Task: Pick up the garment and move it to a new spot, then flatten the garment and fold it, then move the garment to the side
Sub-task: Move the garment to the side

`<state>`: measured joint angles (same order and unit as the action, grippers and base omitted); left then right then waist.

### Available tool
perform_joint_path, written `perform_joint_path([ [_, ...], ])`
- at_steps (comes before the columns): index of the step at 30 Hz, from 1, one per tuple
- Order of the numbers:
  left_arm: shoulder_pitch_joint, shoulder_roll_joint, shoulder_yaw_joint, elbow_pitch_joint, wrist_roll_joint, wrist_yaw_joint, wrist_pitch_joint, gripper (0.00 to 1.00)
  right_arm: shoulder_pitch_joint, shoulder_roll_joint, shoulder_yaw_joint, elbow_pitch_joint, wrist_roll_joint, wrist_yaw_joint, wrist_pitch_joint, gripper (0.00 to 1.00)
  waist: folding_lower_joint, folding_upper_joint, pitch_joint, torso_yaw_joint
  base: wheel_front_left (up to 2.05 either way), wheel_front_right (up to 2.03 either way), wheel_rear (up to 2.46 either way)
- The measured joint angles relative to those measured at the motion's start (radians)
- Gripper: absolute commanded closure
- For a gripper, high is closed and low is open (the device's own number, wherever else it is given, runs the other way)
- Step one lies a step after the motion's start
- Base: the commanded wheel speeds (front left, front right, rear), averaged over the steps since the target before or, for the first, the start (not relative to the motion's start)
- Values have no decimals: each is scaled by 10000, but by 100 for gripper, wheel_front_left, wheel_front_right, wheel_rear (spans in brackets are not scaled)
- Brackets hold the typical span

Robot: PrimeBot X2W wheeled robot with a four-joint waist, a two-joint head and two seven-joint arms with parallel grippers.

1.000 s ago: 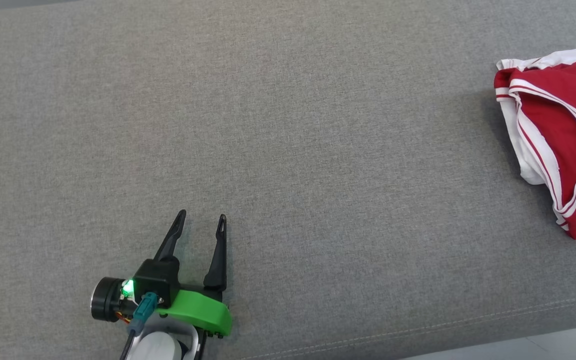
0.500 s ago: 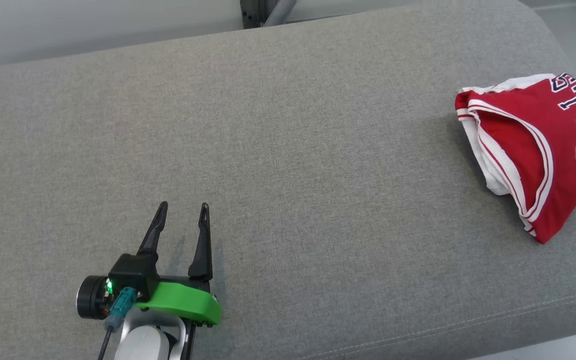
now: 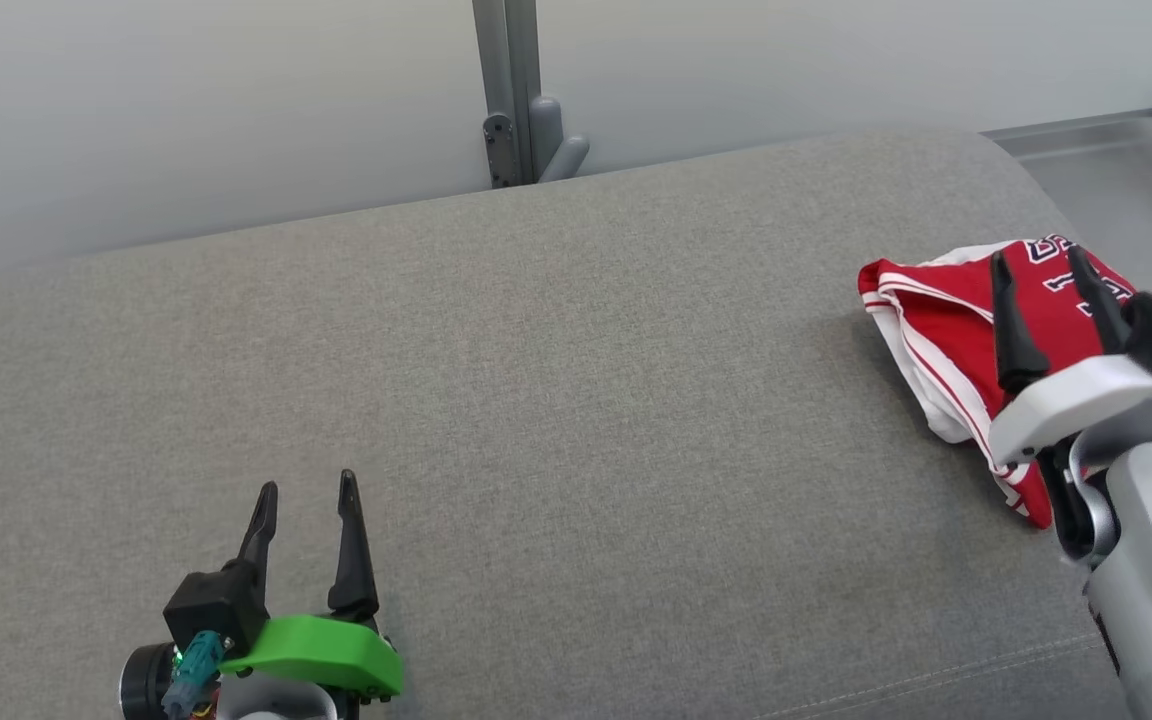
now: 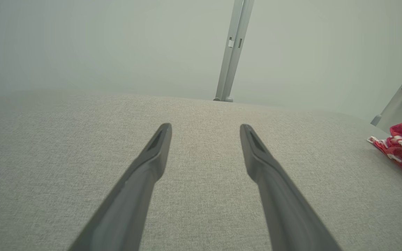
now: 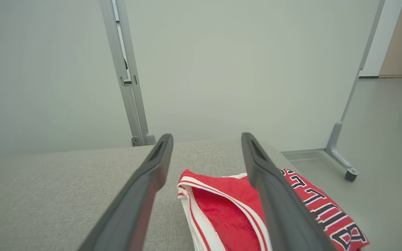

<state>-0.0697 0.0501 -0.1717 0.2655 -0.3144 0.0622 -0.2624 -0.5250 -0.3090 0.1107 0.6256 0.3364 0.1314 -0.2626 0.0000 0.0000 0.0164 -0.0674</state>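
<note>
R claw [image 3: 1036, 256] is spread wide w/ nothing in it, fingers poised over the garment [image 3: 941, 325]; can't tell if they touch it. L claw [image 3: 306, 482] is also released & empty, low by the front edge of the grey cushion [image 3: 576, 400], left side, well apart from the garment. Garment's a red jersey w/ white trim & dark lettering, bunched up near the cushion's right edge. Behind: pale wall panel [image 3: 236, 100] w/ a grey post [image 3: 511, 90].
</note>
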Motion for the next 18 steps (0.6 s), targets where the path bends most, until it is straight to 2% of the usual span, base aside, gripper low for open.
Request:
perform_joint_path([
  [7, 354, -2, 219, 232, 136, 265, -2, 0, 1932, 445, -21, -1981, 176, 0, 17, 0, 0, 1, -438, 336, 0, 0, 0],
  [18, 764, -4, 81, 307, 98, 263, 0, 0, 4222, 1925, -771, -4372, -1057, -2, 234, 0, 0, 0, -573, 955, 0, 0, 0],
])
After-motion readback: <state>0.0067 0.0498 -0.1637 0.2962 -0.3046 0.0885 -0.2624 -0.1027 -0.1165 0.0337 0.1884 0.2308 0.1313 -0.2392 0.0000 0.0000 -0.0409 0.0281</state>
